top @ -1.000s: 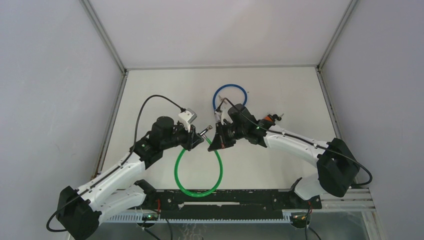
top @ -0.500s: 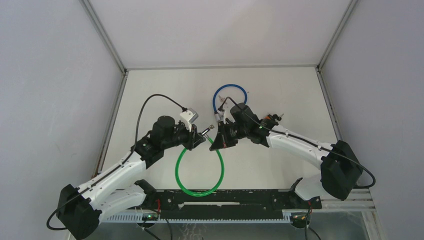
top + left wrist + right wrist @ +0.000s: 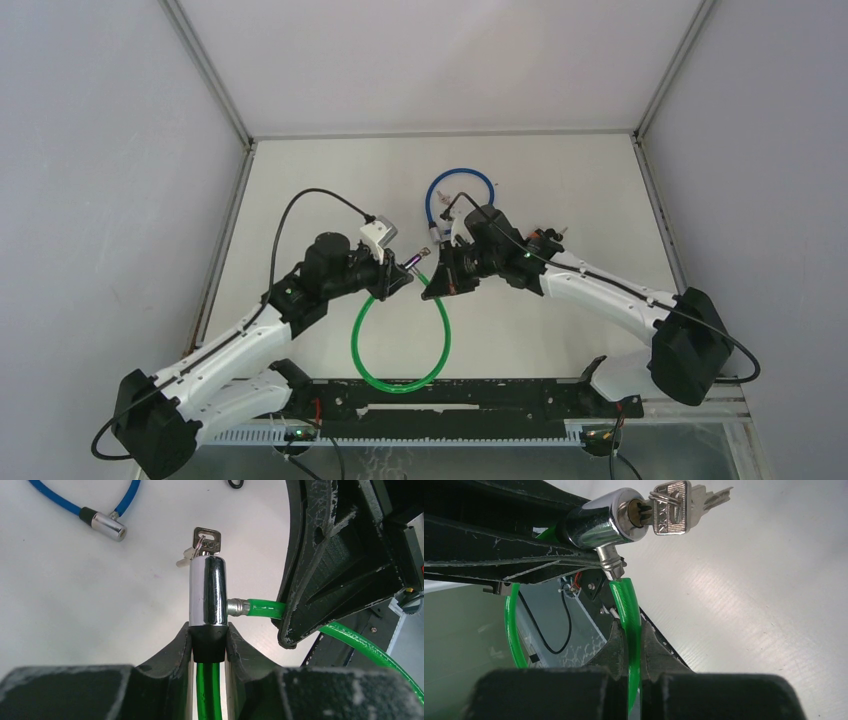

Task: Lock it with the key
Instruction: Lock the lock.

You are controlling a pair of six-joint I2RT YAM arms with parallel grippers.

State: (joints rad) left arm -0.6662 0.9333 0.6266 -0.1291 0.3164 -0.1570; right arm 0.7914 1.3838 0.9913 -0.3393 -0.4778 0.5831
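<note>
Left gripper (image 3: 209, 642) is clamped on the black rubber collar (image 3: 209, 647) at the base of the chrome lock cylinder (image 3: 207, 590), one finger pressed to each side. In the left wrist view the cylinder stands straight up the middle of the frame. A silver flat-headed key (image 3: 207, 539) sits in the keyhole at the cylinder's top end, and a second key hangs beside it on a small ring.

The green plastic-coated cable (image 3: 260, 609) leaves the collar downward between the fingers. Its other end comes in from the right, where a short metal pin (image 3: 236, 606) meets the cylinder's side. Whether the pin is fully seated I cannot tell.

Right gripper (image 3: 631, 640) is closed tight on that green cable just below the pin. In its own view the cable runs up the centre of the frame, with the cylinder and key head at the upper middle.

From the top camera, the two grippers face each other at the centre of the frame with the cylinder between them. The green loop curves down toward the bottom of the frame, near the arm bases.

Behind them, toward the upper middle, a blue cable lock (image 3: 129, 494) lies on the white tabletop (image 3: 560, 180), well apart from the green one. Its own small chrome barrel (image 3: 107, 526) shows at the upper left of the left wrist view.
</note>
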